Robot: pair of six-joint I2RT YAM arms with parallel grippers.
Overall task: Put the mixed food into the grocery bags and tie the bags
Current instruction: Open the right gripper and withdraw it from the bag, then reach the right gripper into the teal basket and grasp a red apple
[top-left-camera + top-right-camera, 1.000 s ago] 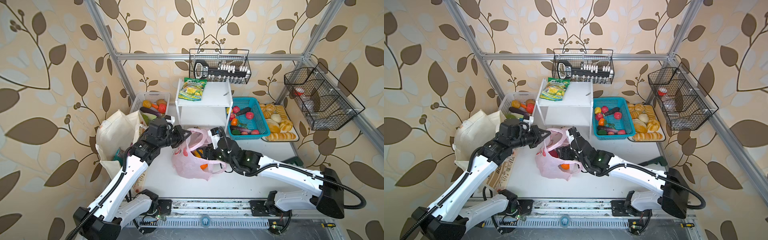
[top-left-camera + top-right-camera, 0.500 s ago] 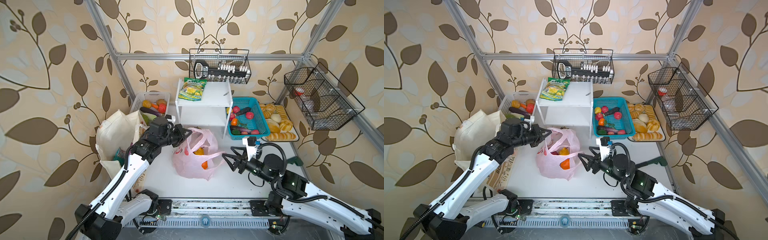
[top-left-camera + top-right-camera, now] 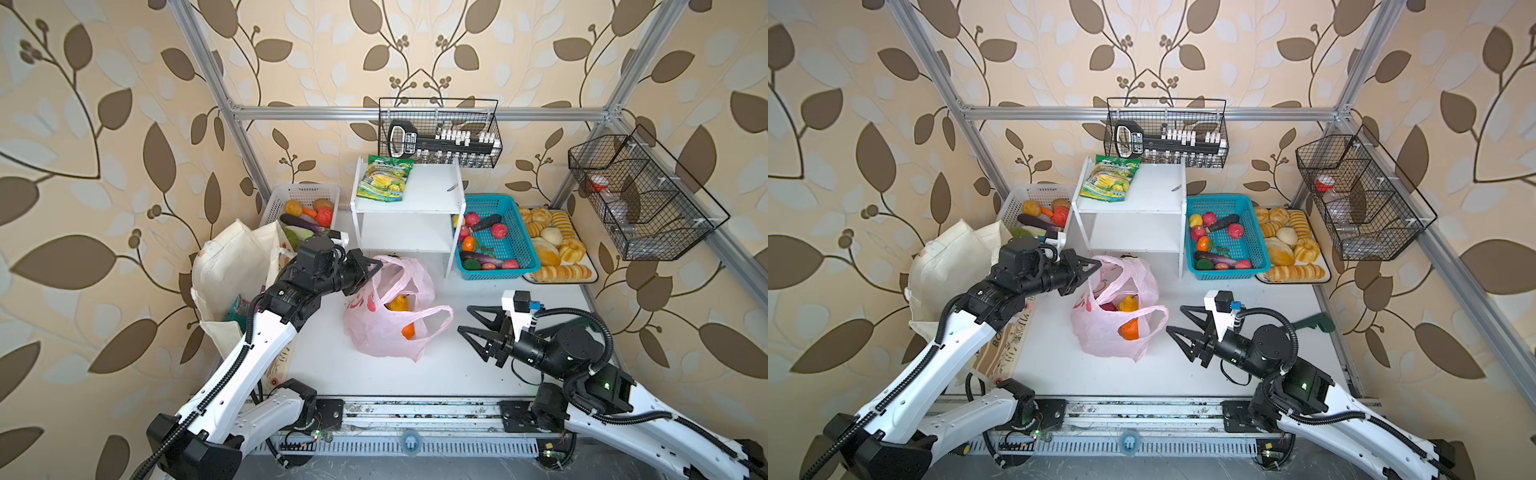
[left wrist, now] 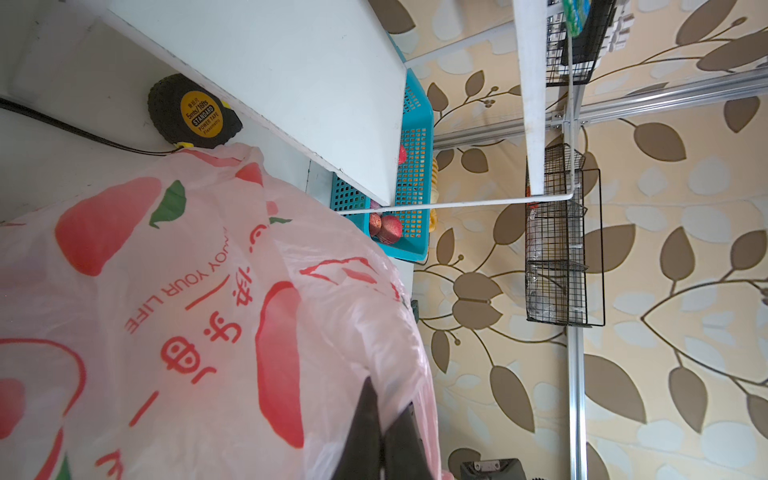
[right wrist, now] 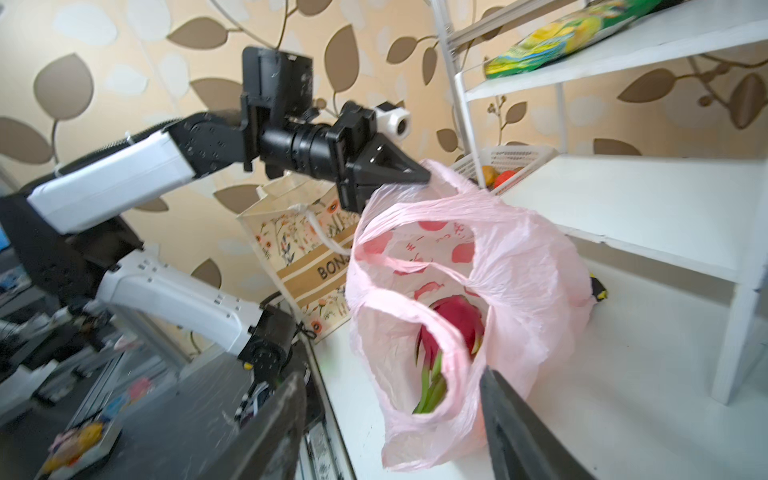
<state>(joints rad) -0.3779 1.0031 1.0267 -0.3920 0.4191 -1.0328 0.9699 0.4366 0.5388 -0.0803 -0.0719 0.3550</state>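
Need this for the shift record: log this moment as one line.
left gripper: shut on pink bag | right gripper: open, empty, beside bag | toy fruits: inside bag | bag: untied

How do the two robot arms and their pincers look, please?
The left arm and the right arm have white shells, black joints and a black ribbed cable hose alongside. The left pincer and the right pincer are black, with triangular, pointed fingers. Each wrist carries a white camera block; a green light glows on the right arm.
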